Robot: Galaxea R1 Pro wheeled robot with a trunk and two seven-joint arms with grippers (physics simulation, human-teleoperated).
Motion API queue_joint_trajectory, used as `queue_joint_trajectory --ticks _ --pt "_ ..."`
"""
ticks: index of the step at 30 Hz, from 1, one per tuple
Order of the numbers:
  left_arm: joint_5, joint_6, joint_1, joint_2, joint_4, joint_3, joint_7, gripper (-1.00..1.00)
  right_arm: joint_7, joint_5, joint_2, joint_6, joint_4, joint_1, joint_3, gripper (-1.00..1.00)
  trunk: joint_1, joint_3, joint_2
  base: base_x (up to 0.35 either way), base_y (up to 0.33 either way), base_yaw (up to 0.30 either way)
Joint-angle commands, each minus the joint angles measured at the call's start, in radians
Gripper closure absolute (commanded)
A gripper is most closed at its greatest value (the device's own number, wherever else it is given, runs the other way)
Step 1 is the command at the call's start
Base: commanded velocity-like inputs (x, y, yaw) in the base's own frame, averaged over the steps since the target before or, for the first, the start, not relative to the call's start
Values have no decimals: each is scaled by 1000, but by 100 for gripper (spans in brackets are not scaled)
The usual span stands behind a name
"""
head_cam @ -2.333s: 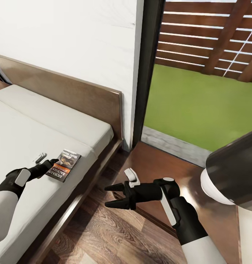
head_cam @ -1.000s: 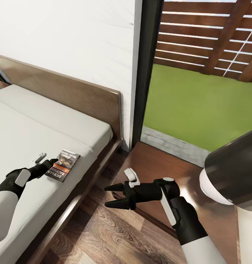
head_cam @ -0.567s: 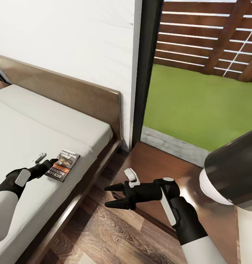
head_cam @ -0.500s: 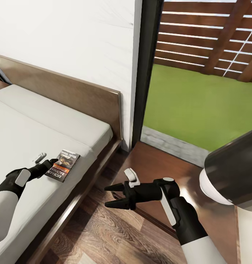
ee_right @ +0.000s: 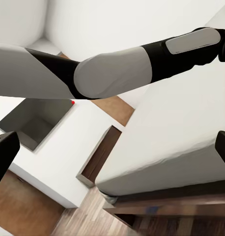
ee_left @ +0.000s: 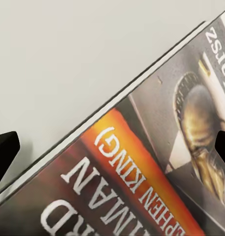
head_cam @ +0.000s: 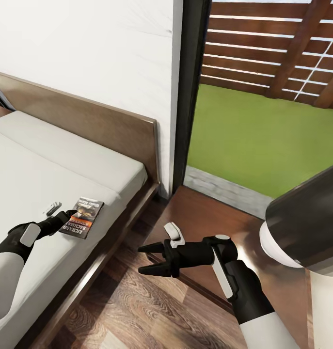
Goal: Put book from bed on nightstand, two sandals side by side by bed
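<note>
Nothing among the things has moved; just the whole robot has shifted slightly. The book (head_cam: 85,217) lies flat on the bed (head_cam: 35,174) mattress, straddled at its near edge by the left gripper (head_cam: 68,214), whose fingers stand wide apart. Off to that gripper's right, the right gripper (head_cam: 145,259) hangs open beside the nightstand (head_cam: 210,218).

One book (head_cam: 84,217), one bed (head_cam: 35,165), one nightstand (head_cam: 219,228) and two hands (left (head_cam: 64,216), right (head_cam: 148,259)).
</note>
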Motion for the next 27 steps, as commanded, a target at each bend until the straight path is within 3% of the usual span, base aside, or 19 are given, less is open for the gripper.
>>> queue_joint_trajectory --ticks 1,27 --pt "3 9 -1 0 -1 7 -2 -100 1 -4 0 10 0 0 1 -100 0 -1 0 -6 -9 0" --pt "3 9 -1 0 -1 7 -2 -100 1 -3 0 10 0 0 1 -100 0 -1 0 0 0 0"
